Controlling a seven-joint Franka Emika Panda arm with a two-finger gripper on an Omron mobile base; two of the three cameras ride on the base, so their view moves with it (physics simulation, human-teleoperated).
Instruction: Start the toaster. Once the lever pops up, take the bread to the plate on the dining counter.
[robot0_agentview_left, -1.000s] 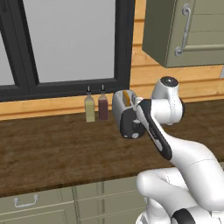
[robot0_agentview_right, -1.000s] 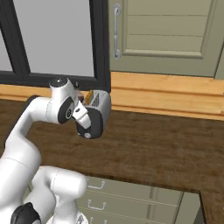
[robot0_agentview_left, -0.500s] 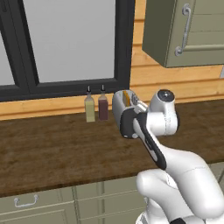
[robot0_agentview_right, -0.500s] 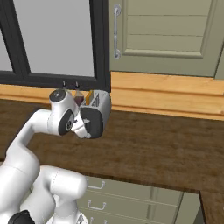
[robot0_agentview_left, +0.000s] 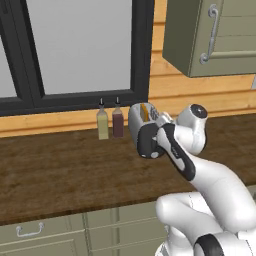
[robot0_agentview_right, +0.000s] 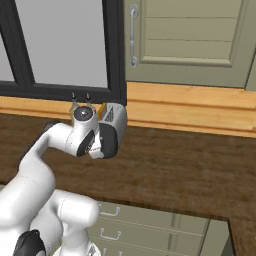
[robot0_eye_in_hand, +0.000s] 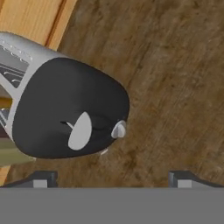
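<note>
Black fills the left half of our hand view: the toaster's (robot0_eye_in_hand: 65, 109) end panel, facing us with its white lever (robot0_eye_in_hand: 80, 130) at the centre and the small pale knob (robot0_eye_in_hand: 118, 130) just to the right of it. Our gripper (robot0_eye_in_hand: 112, 178) has its two dark fingertips (robot0_eye_in_hand: 41, 178) at the bottom corners of the frame, spread as wide as they go and holding nothing; the lever lies between them but further up the frame, not touching either.

In the left base view the toaster (robot0_agentview_left: 144, 131) stands centre frame on the dark wood worktop (robot0_agentview_left: 60, 175), with two small bottles (robot0_agentview_left: 110, 122) just to its left under the window.

As we judge it, almost all remains: the lever looks unpressed, so the toaster is not started. We can make out the orange-tinted bread in the slot. Pressing, waiting and carrying to the plate are ahead.
</note>
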